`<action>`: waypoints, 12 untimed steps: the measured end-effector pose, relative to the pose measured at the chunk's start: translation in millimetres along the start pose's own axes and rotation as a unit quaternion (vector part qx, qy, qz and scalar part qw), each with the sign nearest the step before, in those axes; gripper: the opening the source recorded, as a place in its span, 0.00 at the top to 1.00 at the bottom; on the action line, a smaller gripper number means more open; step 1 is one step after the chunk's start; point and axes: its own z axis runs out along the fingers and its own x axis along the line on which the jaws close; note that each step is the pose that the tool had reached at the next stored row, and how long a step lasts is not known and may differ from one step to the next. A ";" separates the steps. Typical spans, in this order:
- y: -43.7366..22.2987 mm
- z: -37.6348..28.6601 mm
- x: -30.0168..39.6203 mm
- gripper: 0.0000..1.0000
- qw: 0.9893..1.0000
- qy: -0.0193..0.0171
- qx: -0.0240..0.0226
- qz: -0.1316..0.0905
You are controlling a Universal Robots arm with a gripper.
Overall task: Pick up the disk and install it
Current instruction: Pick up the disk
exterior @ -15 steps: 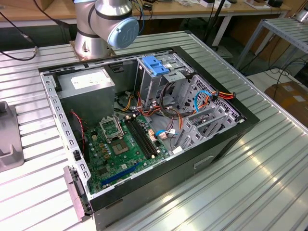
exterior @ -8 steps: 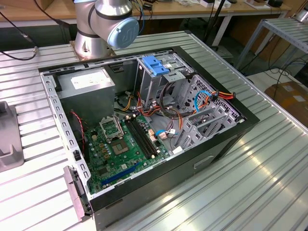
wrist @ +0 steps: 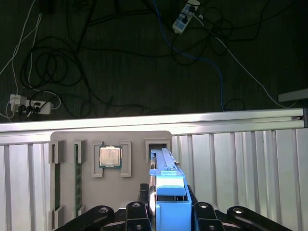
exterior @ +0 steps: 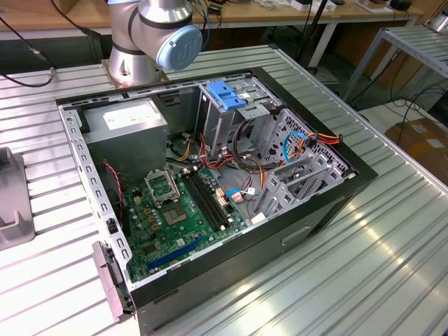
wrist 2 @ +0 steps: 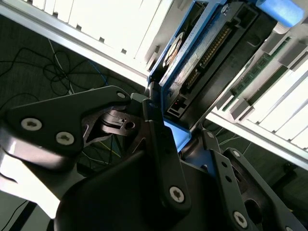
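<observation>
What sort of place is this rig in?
Likely a robotics lab or workshop: an open PC case on a slatted metal table, wooden benches behind, loose cables on the floor. The hand grips the disk.

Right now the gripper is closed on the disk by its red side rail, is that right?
Not quite: the rail is blue, not red. The first wrist view shows the gripper closed on the disk by its blue side rail.
</observation>
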 end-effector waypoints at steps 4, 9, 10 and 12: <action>0.1 -1.6 -0.1 0.63 1.000 0.000 0.000 0.000; 0.1 -3.2 -0.2 0.63 1.000 0.000 0.000 0.000; 0.2 -3.4 -0.2 0.63 1.000 0.000 0.000 0.000; 0.2 -3.9 -0.3 0.63 1.000 0.000 0.000 0.000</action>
